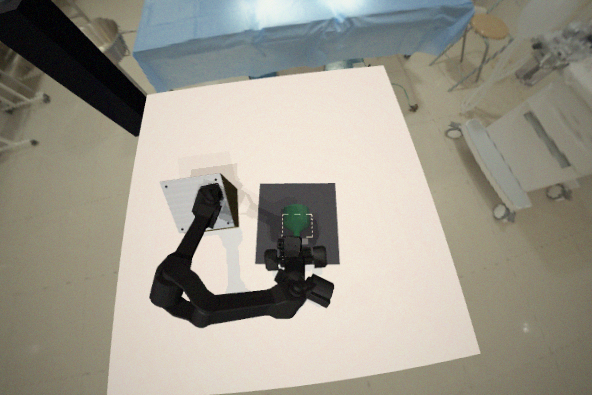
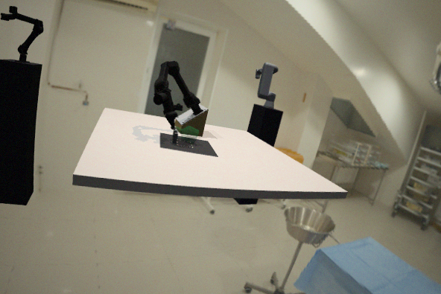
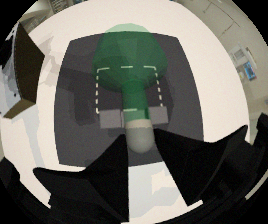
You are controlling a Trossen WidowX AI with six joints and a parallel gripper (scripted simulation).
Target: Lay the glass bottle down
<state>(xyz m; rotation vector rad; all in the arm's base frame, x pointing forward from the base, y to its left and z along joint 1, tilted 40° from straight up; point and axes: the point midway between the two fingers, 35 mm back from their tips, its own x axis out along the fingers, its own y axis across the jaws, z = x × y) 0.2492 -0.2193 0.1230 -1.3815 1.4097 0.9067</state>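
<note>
The green glass bottle (image 1: pixel 297 218) (image 2: pixel 188 130) (image 3: pixel 130 55) has its wide body pointing away from my gripper (image 3: pixel 187 137) and appears raised above the dark mat (image 1: pixel 325 196) (image 2: pixel 205 149). My gripper (image 1: pixel 294 254) (image 2: pixel 174 138) (image 3: pixel 139 136) is shut on the bottle near its grey neck end. The grey U-shaped rest (image 3: pixel 110 119) shows on both sides of the neck in the wrist view. The body overlaps the dashed outline (image 1: pixel 283 226) (image 3: pixel 97 90) and extends past its far edge in that view. Any contact between neck and rest is unclear.
The arm stands on a tilted white-topped block (image 1: pixel 176 201) (image 2: pixel 201 126) (image 3: pixel 25 75) with brown sides, left of the mat in the top view. The pale table (image 1: pixel 380 276) (image 2: pixel 149 172) surrounds the mat. A black column (image 1: pixel 75 56) stands beyond the table's left edge there.
</note>
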